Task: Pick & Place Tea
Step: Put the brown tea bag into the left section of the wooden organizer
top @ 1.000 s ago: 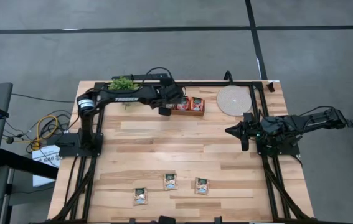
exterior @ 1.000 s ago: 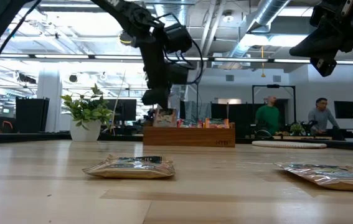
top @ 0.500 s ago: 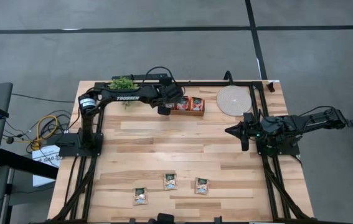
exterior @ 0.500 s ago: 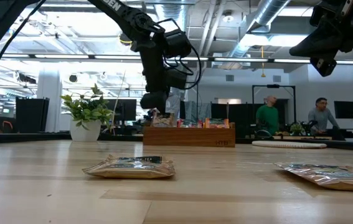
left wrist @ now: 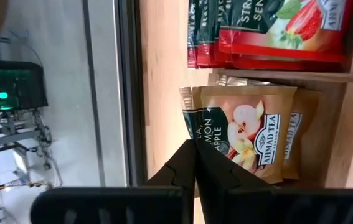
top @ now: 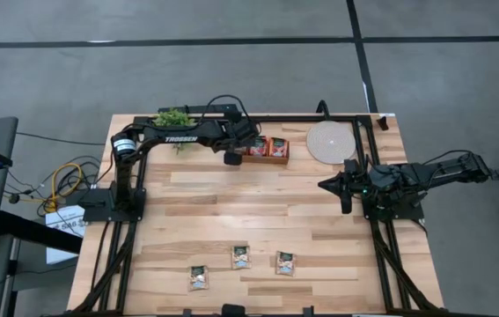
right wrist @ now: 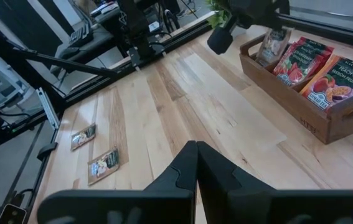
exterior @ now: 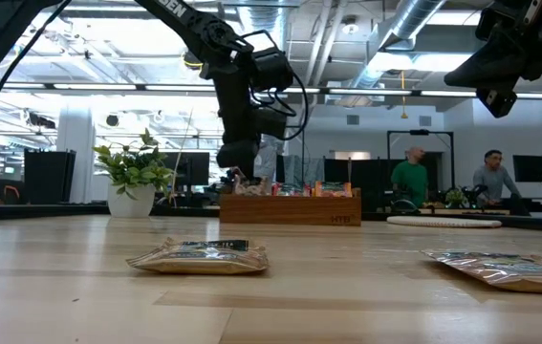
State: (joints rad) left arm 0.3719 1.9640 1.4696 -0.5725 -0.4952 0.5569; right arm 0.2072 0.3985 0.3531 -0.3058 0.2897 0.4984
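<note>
Overhead, the left gripper (top: 231, 158) hangs at the left end of the wooden tray (top: 279, 160), which sits along the far edge of the tabletop (top: 258, 211), its jaws clenched. Its wrist view looks past the closed jaws straight into the tray, where orange sachets (left wrist: 251, 134) stand packed in one compartment and red sachets (left wrist: 276, 31) fill the one next to it; the jaw tips show over the nearest of the orange packets, and whether they touch or hold it cannot be told. The right gripper (top: 347, 208) waits above the right side of the tabletop, well apart from the tray, its own jaws pressed shut and empty. Three loose sachets (top: 241, 256) lie flat near the front edge, side by side with gaps between them; from table height one (exterior: 200, 256) lies in the foreground, another (exterior: 502, 268) to its right. A round pale disc (top: 329, 142) rests just right of the tray, and a small potted plant (top: 173, 118) stands at the far left corner. People show in the room behind.
</note>
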